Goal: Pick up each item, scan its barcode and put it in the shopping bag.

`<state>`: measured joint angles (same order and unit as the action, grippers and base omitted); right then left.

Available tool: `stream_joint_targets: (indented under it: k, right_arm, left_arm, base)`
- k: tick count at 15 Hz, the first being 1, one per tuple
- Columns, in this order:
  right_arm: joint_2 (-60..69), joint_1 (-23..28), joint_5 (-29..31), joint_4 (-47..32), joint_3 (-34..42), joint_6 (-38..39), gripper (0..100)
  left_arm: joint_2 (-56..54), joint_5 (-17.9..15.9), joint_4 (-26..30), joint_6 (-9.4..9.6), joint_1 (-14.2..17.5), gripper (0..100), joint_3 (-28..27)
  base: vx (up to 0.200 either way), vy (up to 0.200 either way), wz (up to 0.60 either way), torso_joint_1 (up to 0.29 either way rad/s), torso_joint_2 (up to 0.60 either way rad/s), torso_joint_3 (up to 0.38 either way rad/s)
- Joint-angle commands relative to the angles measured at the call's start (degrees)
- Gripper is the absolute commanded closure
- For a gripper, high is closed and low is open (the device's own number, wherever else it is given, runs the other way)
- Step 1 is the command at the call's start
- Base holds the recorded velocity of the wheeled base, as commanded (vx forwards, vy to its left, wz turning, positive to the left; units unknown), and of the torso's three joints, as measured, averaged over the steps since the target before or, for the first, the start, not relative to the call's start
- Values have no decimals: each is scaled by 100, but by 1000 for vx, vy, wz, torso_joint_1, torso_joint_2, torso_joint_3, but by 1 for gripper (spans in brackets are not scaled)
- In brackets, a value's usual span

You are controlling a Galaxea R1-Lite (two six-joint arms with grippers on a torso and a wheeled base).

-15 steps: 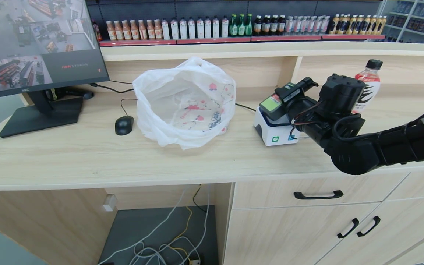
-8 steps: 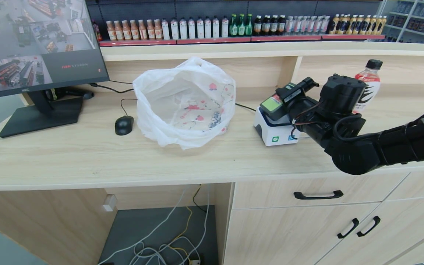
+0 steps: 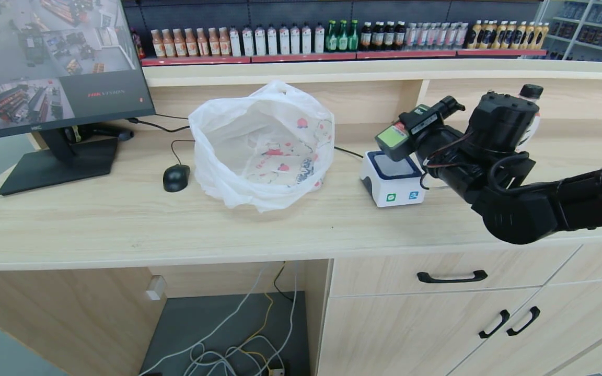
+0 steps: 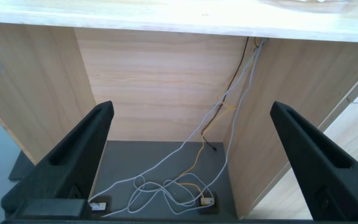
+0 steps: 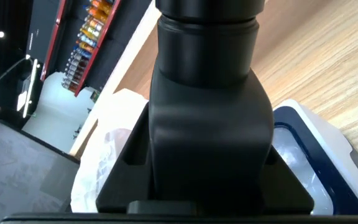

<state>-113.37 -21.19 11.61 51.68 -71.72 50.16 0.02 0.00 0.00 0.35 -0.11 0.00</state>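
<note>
Shop checkout: a pale wood tabletop (image 3: 123, 224) with a raised ledge behind it. Beyond that, a red-edged shelf (image 3: 301, 57) carries a row of drink bottles whose labels are too small to read.

At the left stands a monitor (image 3: 45, 57) showing camera feeds and a dark panel with red lettering. A black mouse (image 3: 176, 177) lies near it.

The shopping bag (image 3: 262, 143), white plastic with red and dark prints, sits open-mouthed at the middle of the tabletop.

Just to its right is the scanner (image 3: 392, 185), a white box with a dark glass top and two small square marks, one green and one blue, on its front.

The right claw (image 3: 404, 137) is clenched on a small dark pack (image 3: 392, 138) with a green label.
- Position: above the scanner's far edge, clear of the glass.
- Attitude: tilted, with the green face turned toward the head camera.
- Long axis: slanting up toward the arm.

A black-capped bottle (image 3: 531, 91) stands on the tabletop behind the right arm, largely hidden.

The left claw (image 4: 192, 109) is released, fingers spread wide, low before the kneehole where cables (image 4: 166, 186) lie on the floor.
</note>
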Motion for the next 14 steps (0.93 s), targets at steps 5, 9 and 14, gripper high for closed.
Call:
stream_joint_targets:
  k: [5,9,14]
  right_arm:
    - [852,-114,140,53,633,-965,100]
    - [1080,-544,518,668,1037,-2142,100]
    - [896,-571,501,2707,1679,-4384,100]
  left_arm:
    - [-2,0,0,0,2,0,0]
    - [-2,0,0,0,2,0,0]
    - [-2,0,0,0,2,0,0]
  base:
    - [0,0,0,0,0,0]
    - [0,0,0,0,0,0]
    - [0,0,0,0,0,0]
